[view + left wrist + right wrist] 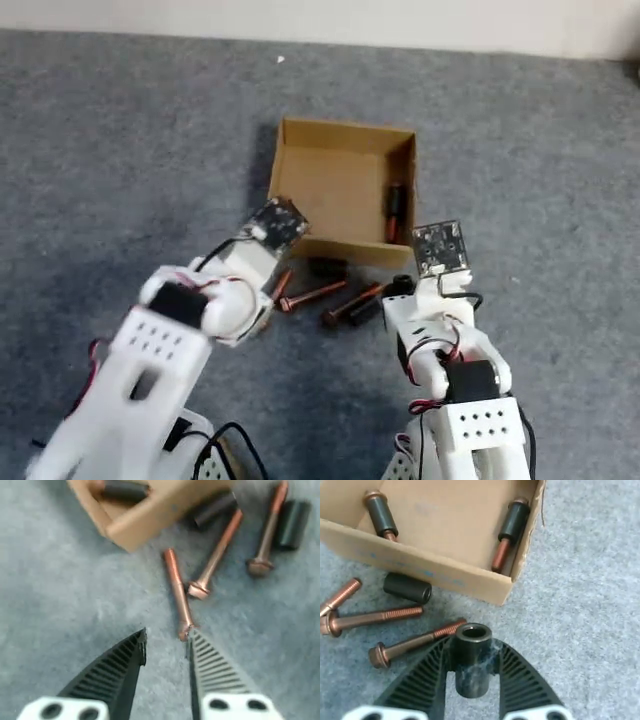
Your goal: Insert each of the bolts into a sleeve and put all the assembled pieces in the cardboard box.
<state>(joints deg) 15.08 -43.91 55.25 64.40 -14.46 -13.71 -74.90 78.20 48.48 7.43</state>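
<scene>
The right hand (472,647), low over the worktop (590,580), grips a black sleeve (470,675) just near of the cardboard box (435,575). The left hand (166,636) hangs released beside the head of a loose bolt (177,590).

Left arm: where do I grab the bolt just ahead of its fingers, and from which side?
I'd take the bolt by its shank near the head, from above, with the left gripper spanning the shaft. It lies flat on the carpet, and another bolt crowds its middle.
</scene>
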